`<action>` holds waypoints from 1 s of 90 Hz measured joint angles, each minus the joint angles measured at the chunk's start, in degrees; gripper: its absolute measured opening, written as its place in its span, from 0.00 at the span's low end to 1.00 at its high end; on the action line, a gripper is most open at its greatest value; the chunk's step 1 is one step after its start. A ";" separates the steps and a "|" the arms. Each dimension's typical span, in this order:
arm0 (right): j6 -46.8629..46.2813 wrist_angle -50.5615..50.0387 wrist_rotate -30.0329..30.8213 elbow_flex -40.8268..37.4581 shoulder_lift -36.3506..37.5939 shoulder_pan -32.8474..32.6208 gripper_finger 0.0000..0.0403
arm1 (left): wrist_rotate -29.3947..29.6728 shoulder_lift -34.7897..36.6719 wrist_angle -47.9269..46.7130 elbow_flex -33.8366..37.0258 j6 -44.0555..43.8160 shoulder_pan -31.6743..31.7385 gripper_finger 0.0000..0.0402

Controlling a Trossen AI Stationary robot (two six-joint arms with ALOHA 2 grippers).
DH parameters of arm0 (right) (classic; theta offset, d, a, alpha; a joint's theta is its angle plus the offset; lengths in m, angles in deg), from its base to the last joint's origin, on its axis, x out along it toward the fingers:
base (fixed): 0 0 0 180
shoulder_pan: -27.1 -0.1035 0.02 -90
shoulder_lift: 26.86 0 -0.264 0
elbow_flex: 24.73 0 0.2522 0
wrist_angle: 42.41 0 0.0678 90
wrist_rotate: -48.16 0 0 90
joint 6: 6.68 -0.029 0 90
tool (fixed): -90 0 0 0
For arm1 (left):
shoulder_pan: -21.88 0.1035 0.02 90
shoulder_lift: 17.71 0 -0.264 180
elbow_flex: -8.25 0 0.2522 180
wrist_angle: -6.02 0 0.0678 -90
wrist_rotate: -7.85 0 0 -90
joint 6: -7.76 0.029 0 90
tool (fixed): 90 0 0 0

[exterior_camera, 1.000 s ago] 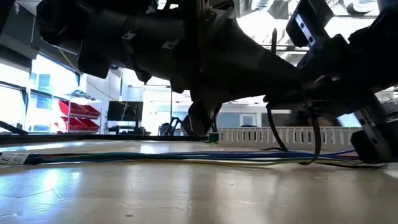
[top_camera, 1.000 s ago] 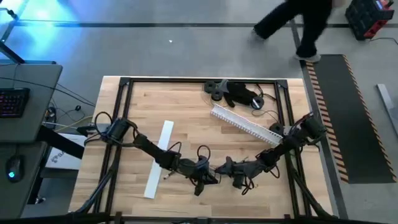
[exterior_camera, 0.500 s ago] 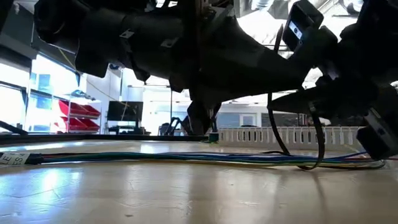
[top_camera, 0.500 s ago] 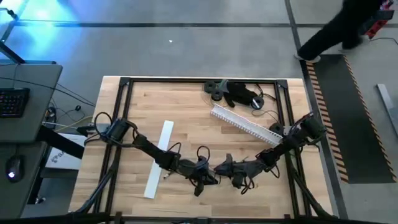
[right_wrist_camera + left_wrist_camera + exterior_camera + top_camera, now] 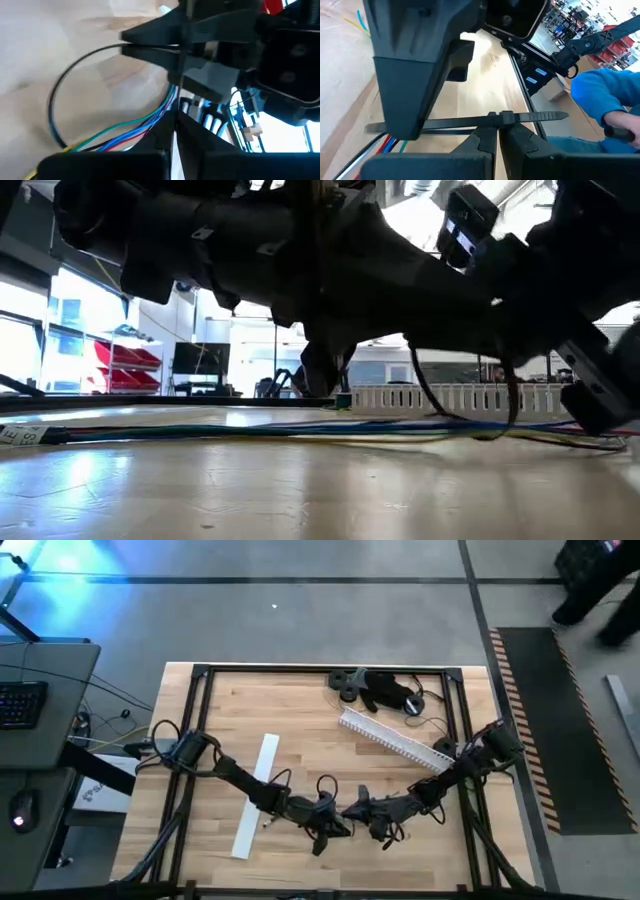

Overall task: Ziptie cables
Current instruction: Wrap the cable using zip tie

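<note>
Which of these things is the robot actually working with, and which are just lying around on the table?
In use: the cables; the black zip tie, pinched in the left gripper; the right gripper, close beside it.

Lying about: the white comb-toothed rail; the flat white strip; the dark clutter at the table's far edge.

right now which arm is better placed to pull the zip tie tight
Right: its pincer sits at the zip tie loop around the cables, while the left pincer is shut on the tie's head.
</note>
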 joint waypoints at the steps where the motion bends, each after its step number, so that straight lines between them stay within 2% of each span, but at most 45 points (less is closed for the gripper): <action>1: 0.03 0.02 0.24 0.11 0.00 -0.09 0.00 | 0.01 0.00 -0.20 0.00 0.00 -0.01 0.00; 16: 2.56 0.48 3.15 0.46 0.00 -2.12 0.00 | 1.47 0.00 -4.02 0.00 -0.10 -0.48 0.00; 35: 6.46 0.55 2.19 0.40 0.00 -4.85 0.00 | 2.59 0.02 -3.98 0.00 0.39 -0.60 0.00; 45: 3.78 0.60 3.81 0.40 0.00 -4.25 0.00 | 3.69 0.02 -3.94 0.00 0.42 -0.56 0.00; 55: -0.32 0.94 9.02 0.37 0.26 -4.75 0.01 | 4.76 0.02 -3.96 0.00 1.17 -0.81 0.00; 64: -7.38 -1.43 13.95 0.35 1.94 -6.75 0.08 | 6.59 0.02 -4.06 0.00 2.90 -1.62 0.00; 73: -19.21 -9.56 16.36 0.35 5.18 -9.35 0.18 | 8.09 0.18 -4.47 -0.10 3.96 -2.66 0.00; 81: -33.99 -17.32 14.00 0.35 7.53 -10.75 0.26 | 8.06 0.20 -8.65 -1.97 3.98 -3.09 0.00; 90: -49.13 -23.78 9.65 0.36 8.09 -10.16 0.36 | 8.08 0.20 -19.04 -5.70 3.84 -3.37 0.00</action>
